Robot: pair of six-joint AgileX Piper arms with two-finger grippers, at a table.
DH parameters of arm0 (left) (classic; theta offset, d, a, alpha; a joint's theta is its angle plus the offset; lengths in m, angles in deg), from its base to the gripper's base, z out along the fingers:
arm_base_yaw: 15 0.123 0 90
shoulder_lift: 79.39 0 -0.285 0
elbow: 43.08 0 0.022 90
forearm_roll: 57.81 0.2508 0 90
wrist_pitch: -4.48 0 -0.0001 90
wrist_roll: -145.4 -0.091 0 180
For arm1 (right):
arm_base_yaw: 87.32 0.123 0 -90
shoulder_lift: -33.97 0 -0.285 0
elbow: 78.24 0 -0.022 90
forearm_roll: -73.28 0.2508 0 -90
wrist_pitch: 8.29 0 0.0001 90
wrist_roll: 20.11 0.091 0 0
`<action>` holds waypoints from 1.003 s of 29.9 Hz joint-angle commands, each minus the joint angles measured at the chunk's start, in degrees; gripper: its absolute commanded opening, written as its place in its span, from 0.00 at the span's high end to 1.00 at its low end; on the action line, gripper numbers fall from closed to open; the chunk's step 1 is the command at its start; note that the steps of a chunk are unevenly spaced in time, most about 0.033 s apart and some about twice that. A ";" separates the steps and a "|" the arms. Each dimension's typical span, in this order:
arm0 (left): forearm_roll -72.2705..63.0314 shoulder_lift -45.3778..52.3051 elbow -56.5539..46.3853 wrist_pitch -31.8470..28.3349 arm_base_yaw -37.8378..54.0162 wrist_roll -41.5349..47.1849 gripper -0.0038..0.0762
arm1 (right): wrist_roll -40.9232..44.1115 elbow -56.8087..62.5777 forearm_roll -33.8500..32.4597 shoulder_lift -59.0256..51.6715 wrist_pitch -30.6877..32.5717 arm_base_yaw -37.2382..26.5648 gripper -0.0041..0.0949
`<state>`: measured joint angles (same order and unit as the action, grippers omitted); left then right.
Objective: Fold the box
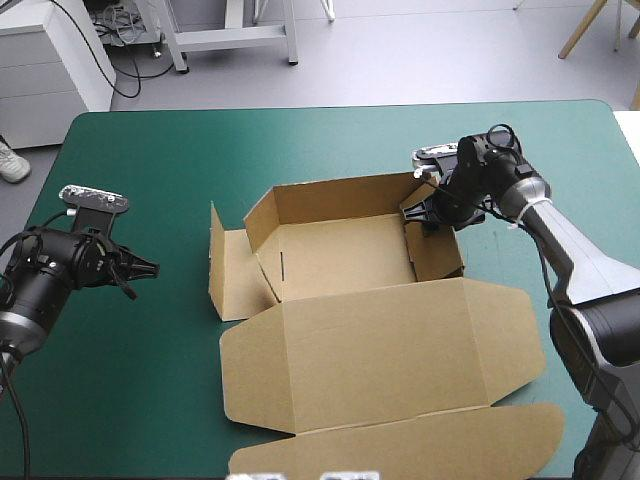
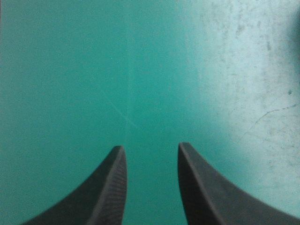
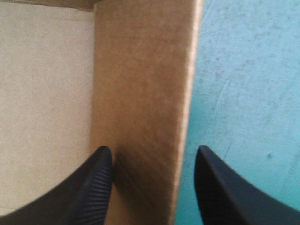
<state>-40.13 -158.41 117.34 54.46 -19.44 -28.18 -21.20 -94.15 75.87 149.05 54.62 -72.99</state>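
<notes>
The right pincer (image 3: 153,147) stands wide open astride the box's right wall (image 3: 140,93). One black finger (image 3: 89,187) is inside the tray, close against the wall's inner face, and the other (image 3: 229,192) is outside, apart from the board, over the teal-green cover (image 3: 248,70). The wall stands upright between them, gripped by neither, and the tray's pale floor (image 3: 47,93) lies beside the inner finger. Seen from above, this pincer meets the box (image 1: 340,260) near its far right corner, its arm stretching from the right side of the surface (image 1: 140,150). The box sits about the middle of the surface as an open tray. Its far wall (image 1: 340,198) and right wall are raised, and its left wall (image 1: 262,255) is up but leaning outward. A side flap (image 1: 228,270) spreads beyond the left wall; whether it lies quite flat I cannot tell. The lid (image 1: 390,350) lies flat on the cover toward the near edge, and its rounded tuck flap (image 1: 420,445) reaches that edge. The left pincer (image 2: 151,146) is open by a narrower gap and holds nothing, with only bare cover under and ahead of it. It hovers well to the left of the box, its tips turned toward the side flap and apart from it.
</notes>
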 commanded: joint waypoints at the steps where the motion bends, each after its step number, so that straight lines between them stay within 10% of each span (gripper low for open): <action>1: 0.79 1.75 1.46 -1.44 0.04 0.33 0.63 | -0.35 -1.33 -0.05 -2.39 -1.32 -0.30 0.72; 4: 0.79 1.75 1.46 -1.44 0.04 -0.27 0.63 | -1.44 -1.33 -0.05 -2.37 -1.39 -0.30 0.98; 15: 0.40 1.75 1.36 -1.44 0.04 -0.41 0.63 | -2.46 -6.01 2.68 -6.90 -0.95 -3.22 0.98; 30: -14.87 0.70 2.12 -8.30 0.04 -2.27 0.63 | -20.43 -6.88 39.04 -15.05 1.78 -21.06 0.98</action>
<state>-49.69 -158.52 117.27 50.94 -19.44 -29.45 -39.09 -99.27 107.16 137.02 56.39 -91.93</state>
